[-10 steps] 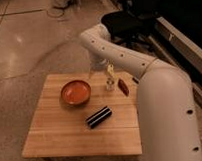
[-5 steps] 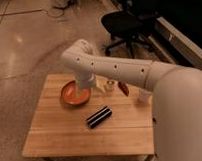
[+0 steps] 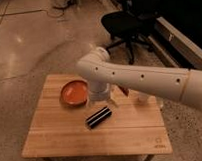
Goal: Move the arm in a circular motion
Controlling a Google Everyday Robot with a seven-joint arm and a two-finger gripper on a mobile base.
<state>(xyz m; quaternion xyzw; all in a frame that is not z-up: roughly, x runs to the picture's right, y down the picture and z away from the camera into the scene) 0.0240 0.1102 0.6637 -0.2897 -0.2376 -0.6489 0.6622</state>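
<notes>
Camera view
Arm (image 3: 144,79): I see it reaching from the right across the wooden table (image 3: 56,136), elbow above the orange bowl (image 3: 74,92).
Gripper (image 3: 99,97): pointing down beside the bowl; grip state I cannot tell.
Dark bar (image 3: 99,117): lying mid-table.
Office chair (image 3: 123,24): behind the table.

Dim warm light, soft blur, dark right background

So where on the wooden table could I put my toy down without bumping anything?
The wooden table is bare along its front edge, below the black rectangular box, and down its left side beside the orange bowl. The back right is crowded: the white glossy arm crosses there, its gripper down beside the bowl.
</notes>
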